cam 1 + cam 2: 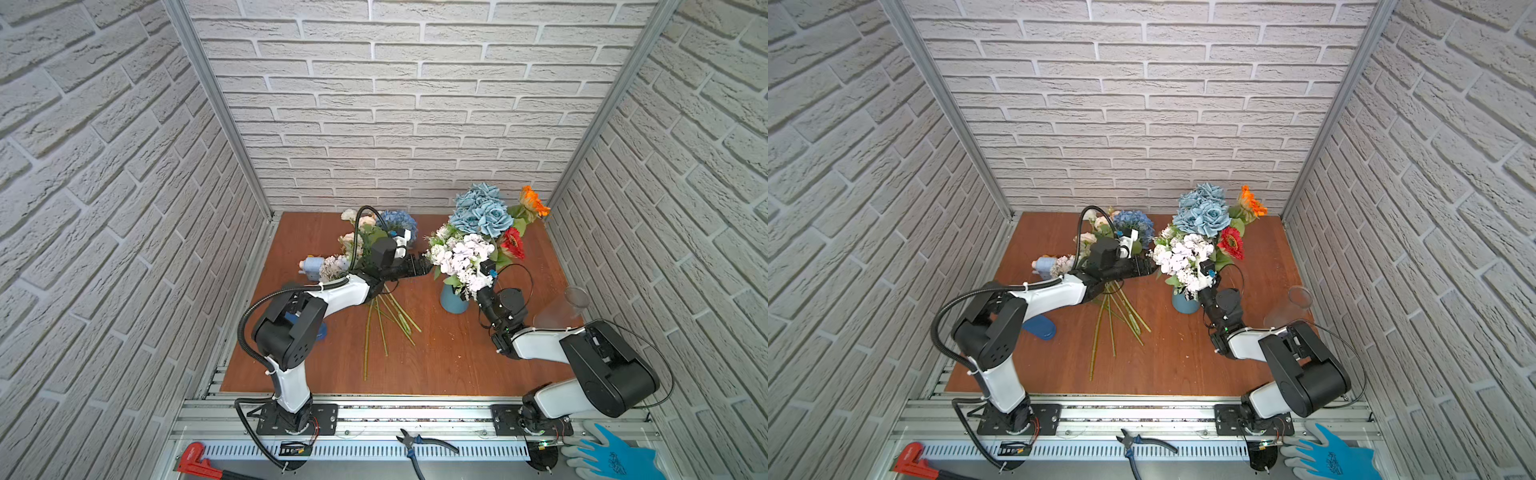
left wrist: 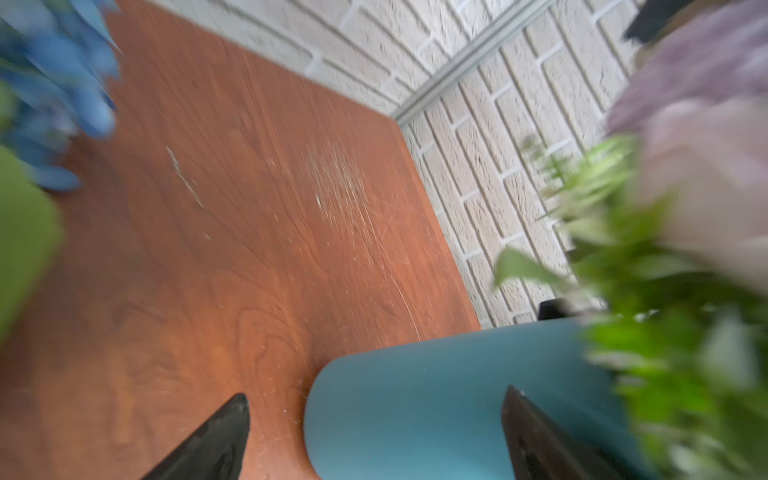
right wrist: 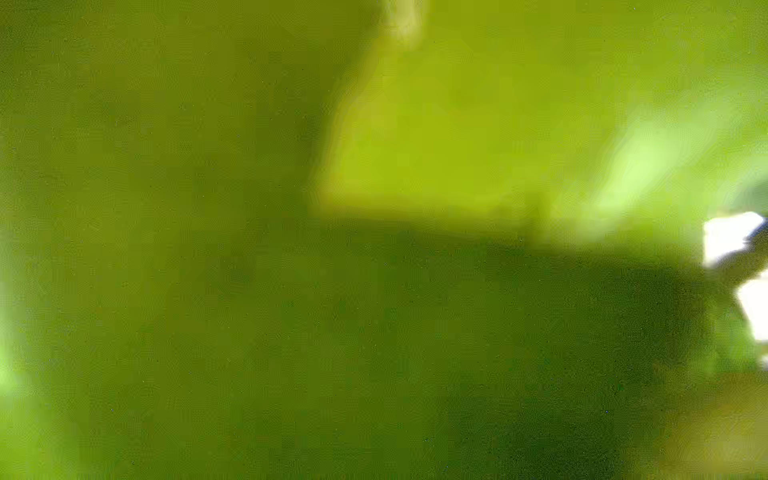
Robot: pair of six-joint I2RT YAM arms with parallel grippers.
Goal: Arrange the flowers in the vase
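Where one blue vase (image 1: 453, 302) stands, two daisies (image 1: 513, 243)

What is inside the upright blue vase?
It holds dusty-blue roses, lilac-white clusters, a red daisy and an orange daisy. Their leaves and blooms cover the mouth of the blue vase, so the stems inside cannot be seen.

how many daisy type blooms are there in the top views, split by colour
orange daisy-like bloom: 1
red daisy-like bloom: 1
total: 2
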